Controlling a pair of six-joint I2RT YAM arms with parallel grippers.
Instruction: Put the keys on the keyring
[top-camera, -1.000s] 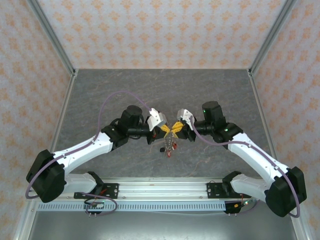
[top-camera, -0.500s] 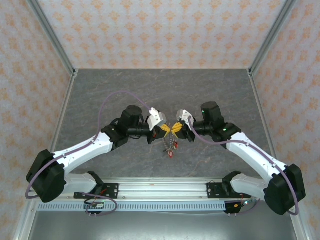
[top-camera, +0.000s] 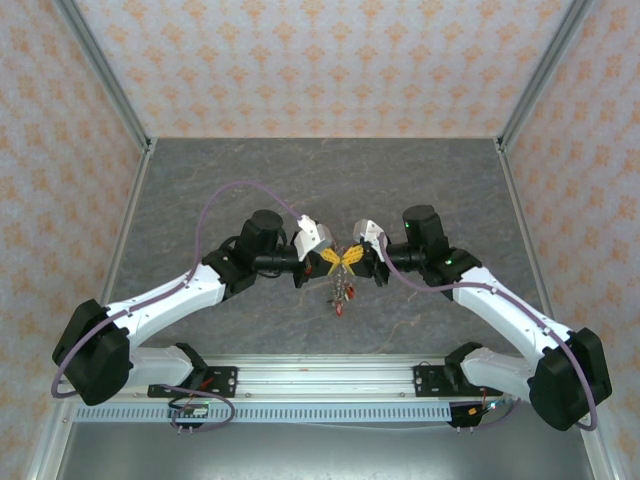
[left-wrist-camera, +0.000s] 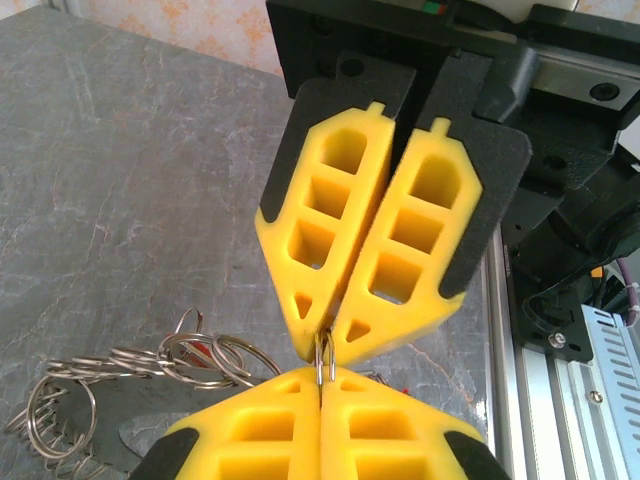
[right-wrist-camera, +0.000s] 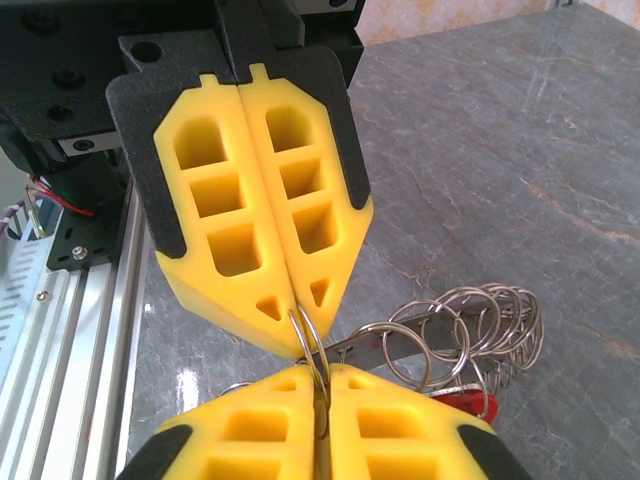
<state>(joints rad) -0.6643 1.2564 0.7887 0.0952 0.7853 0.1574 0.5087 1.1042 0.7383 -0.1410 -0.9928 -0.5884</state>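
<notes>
Between the touching tips, left gripper (top-camera: 334, 258) pinches one thin keyring (left-wrist-camera: 323, 360) tight and right gripper is closing on it. Keys (top-camera: 340, 297) are bunched below, with open table (top-camera: 400, 180) around.

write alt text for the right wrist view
The right fingers, at bottom, and left fingers, at top, meet tip to tip, the left shut and the right closing on one thin wire ring. A bunch of rings and a red key trail right.

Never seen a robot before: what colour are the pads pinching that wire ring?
The pads are bright yellow, backed in black; left wrist view shows them best.
</notes>
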